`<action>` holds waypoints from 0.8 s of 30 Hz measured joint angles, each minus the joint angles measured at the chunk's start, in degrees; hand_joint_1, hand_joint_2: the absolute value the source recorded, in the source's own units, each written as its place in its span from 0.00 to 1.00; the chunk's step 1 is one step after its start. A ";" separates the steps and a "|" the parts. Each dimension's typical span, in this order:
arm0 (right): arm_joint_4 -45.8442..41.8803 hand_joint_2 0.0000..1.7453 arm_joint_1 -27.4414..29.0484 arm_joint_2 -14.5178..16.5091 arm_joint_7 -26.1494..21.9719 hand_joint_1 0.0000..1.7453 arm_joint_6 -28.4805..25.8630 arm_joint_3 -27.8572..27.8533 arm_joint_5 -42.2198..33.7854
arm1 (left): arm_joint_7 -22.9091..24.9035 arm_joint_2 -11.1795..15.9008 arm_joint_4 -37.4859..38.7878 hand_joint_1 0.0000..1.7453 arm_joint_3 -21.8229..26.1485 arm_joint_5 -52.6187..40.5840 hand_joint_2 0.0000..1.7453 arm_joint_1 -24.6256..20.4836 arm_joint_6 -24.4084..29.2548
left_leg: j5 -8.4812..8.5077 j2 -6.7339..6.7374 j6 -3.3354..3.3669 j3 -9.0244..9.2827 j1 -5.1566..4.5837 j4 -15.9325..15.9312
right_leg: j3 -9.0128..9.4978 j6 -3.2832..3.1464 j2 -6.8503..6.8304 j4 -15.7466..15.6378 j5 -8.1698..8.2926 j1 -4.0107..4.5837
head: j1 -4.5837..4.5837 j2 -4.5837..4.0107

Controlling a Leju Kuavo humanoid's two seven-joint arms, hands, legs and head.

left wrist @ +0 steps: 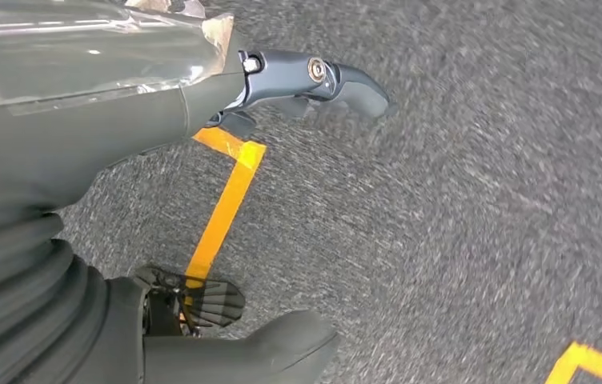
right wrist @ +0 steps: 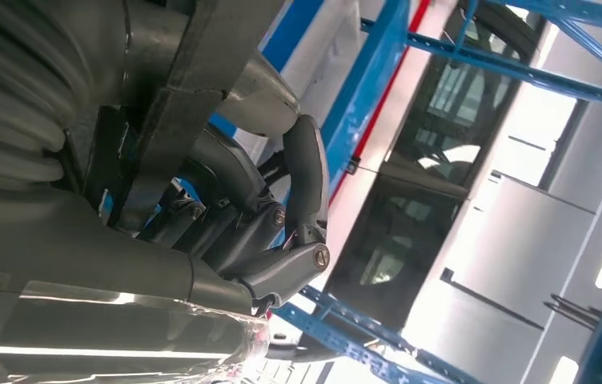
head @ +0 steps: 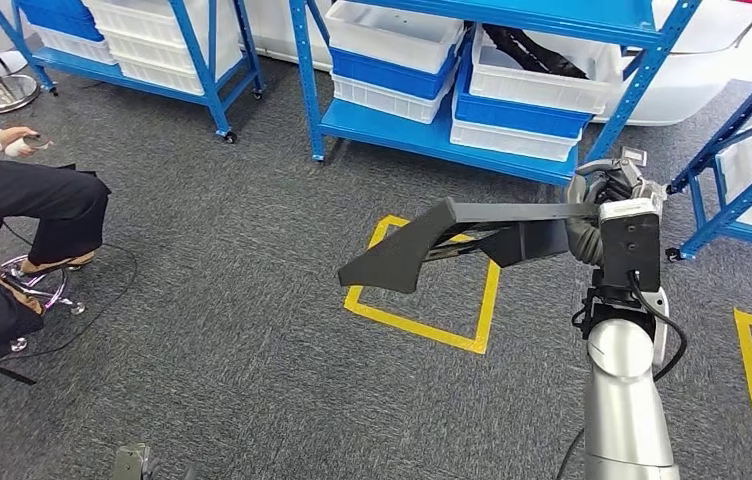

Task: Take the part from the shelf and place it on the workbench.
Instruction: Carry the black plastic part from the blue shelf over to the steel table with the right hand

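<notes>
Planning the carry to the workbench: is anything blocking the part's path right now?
No workbench is in view, so the route can't be judged. The right robot hand holds the black part clear above the carpet; blue shelves stand just behind it.

Part point(head: 452, 240) in right robot hand point(head: 602, 205), extended leftward above floor square point(head: 422, 325); shelf point(head: 472, 150) behind; seated person point(head: 12, 220) far left.

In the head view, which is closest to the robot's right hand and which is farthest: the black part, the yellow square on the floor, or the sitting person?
1. Black part: held in the right hand, sticking out to its left.
2. Yellow square: on the carpet under the part.
3. Sitting person: far left edge.
</notes>
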 joint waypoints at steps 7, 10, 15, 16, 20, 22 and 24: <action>0.91 1.00 0.04 -0.39 0.08 1.00 -0.01 -0.20 0.35 | -0.10 0.18 0.01 0.00 0.46 0.14 1.00 0.36 0.02 | 0.28 -3.67 -1.45 -1.06 -0.08 1.01 | 6.58 1.13 2.55 -15.14 6.85 -0.76 | -0.01 0.00; 1.03 1.00 -0.12 -0.34 0.09 1.00 -0.01 -0.22 0.37 | -0.12 0.27 0.04 0.00 0.62 0.14 1.00 0.79 0.04 | -0.22 -2.79 -2.40 -1.94 0.10 1.96 | 6.47 -0.02 1.28 -15.26 7.42 -1.07 | -0.13 0.00; 1.19 1.00 -0.06 -0.32 0.09 1.00 -0.01 -0.27 0.37 | -0.12 0.32 0.07 0.00 0.74 0.14 1.00 0.76 0.09 | -7.89 1.06 -3.69 -8.75 0.60 17.51 | 6.22 -0.89 -1.10 -15.36 7.61 -0.94 | -0.58 0.00; 1.27 1.00 -0.01 -0.32 0.09 1.00 -0.01 -0.27 0.37 | -0.12 0.31 0.07 0.00 0.78 0.16 1.00 0.79 0.10 | -7.60 1.18 -3.74 -8.74 0.67 17.87 | 6.21 -0.89 -1.68 -15.36 7.61 -0.92 | -0.60 0.00; 1.39 1.00 -0.34 -0.28 0.09 1.00 0.00 -0.33 0.46 | -0.35 0.39 0.04 0.00 1.11 0.44 1.00 0.67 0.20 | -2.15 3.71 -3.05 -0.89 0.39 4.05 | 6.35 -0.74 -3.61 -15.34 7.54 -0.58 | -0.57 0.00; 1.54 1.00 -0.61 -0.27 0.07 1.00 0.00 -0.40 0.67 | -0.50 0.38 0.03 0.00 1.21 0.57 1.00 0.57 0.23 | -1.77 4.24 -2.57 0.31 -0.05 1.27 | 6.35 -0.44 -4.49 -15.40 7.53 -0.22 | -0.41 0.00; 1.75 1.00 -0.62 -0.23 -0.03 1.00 -0.11 -0.46 0.94 | -0.55 0.37 0.05 0.00 1.36 0.71 1.00 0.72 0.34 | -1.36 3.06 -1.88 0.17 -0.11 0.99 | 6.30 0.14 -5.11 -15.46 7.47 -0.14 | -0.30 0.00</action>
